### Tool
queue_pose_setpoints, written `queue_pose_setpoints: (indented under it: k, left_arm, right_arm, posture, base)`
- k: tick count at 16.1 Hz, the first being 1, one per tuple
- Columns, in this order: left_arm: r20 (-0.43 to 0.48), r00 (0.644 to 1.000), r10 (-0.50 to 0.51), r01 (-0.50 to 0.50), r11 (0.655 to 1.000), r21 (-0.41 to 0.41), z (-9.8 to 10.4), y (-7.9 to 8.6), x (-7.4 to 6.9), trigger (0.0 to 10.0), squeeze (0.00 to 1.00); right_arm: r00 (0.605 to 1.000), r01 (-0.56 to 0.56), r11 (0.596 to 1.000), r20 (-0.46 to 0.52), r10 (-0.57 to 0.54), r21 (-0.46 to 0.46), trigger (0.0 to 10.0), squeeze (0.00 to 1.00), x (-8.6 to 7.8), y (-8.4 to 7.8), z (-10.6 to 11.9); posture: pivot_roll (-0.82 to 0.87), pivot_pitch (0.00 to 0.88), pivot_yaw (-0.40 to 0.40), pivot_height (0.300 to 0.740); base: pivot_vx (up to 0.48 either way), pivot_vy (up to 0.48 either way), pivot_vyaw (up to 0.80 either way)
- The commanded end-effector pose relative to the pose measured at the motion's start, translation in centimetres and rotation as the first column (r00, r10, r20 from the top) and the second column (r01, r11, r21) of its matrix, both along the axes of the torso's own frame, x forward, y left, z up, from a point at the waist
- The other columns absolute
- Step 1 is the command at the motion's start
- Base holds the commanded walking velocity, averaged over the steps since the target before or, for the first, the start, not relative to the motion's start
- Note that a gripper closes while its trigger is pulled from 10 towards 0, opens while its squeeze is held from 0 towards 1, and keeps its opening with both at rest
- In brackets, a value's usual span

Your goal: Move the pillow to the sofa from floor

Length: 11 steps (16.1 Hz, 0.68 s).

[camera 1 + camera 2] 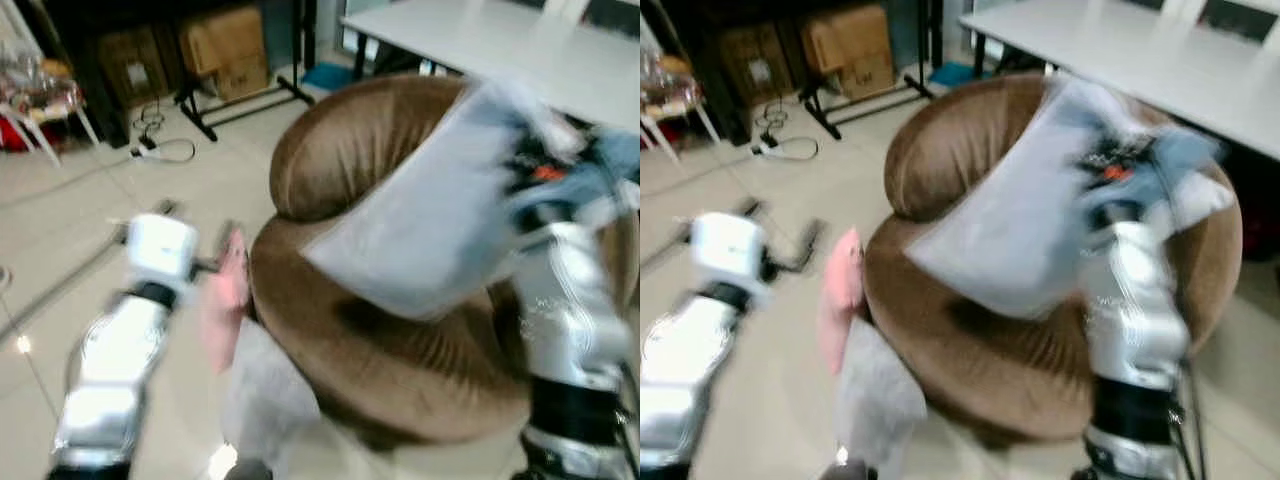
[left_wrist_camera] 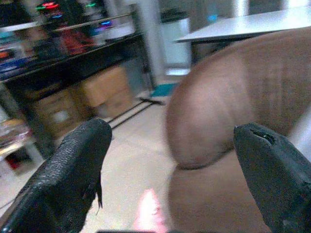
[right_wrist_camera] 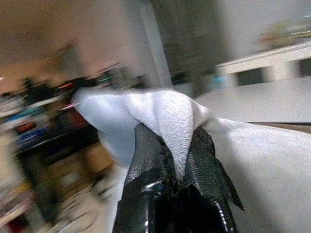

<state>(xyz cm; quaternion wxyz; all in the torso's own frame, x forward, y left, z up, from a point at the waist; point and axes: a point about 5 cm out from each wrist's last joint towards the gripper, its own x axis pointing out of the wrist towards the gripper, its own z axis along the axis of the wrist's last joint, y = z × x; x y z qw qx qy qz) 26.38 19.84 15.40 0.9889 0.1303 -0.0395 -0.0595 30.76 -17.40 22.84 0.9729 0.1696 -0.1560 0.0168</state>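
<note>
I have the pillow (image 1: 425, 235) hanging over the sofa (image 1: 400, 370) seat | right gripper (image 3: 181, 155) pinched tight on a bunched fabric corner | left gripper (image 2: 170, 174) spread wide, empty, left of sofa | judge it light, soft, floppy; corner grip sags, mid-edge hold steadier.

The round brown velvet sofa's seat (image 1: 400, 370) is bare in front — the pale grey pillow (image 1: 420, 230) hangs above, white table (image 1: 520, 45) behind.
</note>
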Motion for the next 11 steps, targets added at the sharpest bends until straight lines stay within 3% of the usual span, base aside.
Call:
queue_pose_setpoints:
  k: [1, 4, 6, 9, 11]
  left_arm:
    - [-0.015, 0.999, -0.034, 0.034, 0.999, -0.002, -0.4, -1.0, 0.0, 10.0, 0.0]
    - [-0.018, 0.999, -0.035, 0.035, 0.999, 0.011, -0.6, -1.0, -0.1, 10.0, 0.0]
    - [-0.025, 0.999, -0.029, 0.029, 0.999, 0.019, -0.9, -0.9, -0.3, 10.0, 0.0]
    - [-0.039, 0.999, -0.024, 0.025, 0.999, 0.026, -1.4, -0.8, -0.4, 10.0, 0.0]
    - [-0.035, 0.999, -0.023, 0.024, 0.999, 0.023, -1.4, -0.9, -0.3, 10.0, 0.0]
  right_arm:
    - [0.997, 0.067, 0.997, 0.043, -0.066, -0.026, 10.0, 0.0, -0.6, -1.7, 0.7]
    - [0.997, 0.075, 0.995, 0.022, -0.074, -0.06, 10.0, 0.0, -0.9, -2.3, 0.0]
    - [0.995, 0.061, 0.993, -0.067, -0.068, -0.099, 10.0, 0.0, -1.1, -2.2, -1.9]
    - [0.991, 0.048, 0.994, -0.121, -0.059, -0.095, 10.0, 0.0, -2.1, -0.9, -4.0]
    - [0.981, 0.067, 0.981, -0.169, -0.098, -0.181, 10.0, 0.0, -2.3, -0.2, -5.2]
  posture:
    - [0.08, 0.0, -0.029, 0.74]
    - [0.08, 0.0, -0.027, 0.74]
    - [0.08, 0.0, -0.028, 0.74]
    - [0.08, 0.0, -0.029, 0.74]
    - [0.08, 0.0, -0.029, 0.74]
  base:
    - [0.0, 0.0, 0.0]
    - [0.0, 0.0, 0.0]
    - [0.0, 0.0, 0.0]
    - [0.0, -0.365, 0.0]
    - [0.0, -0.366, 0.0]
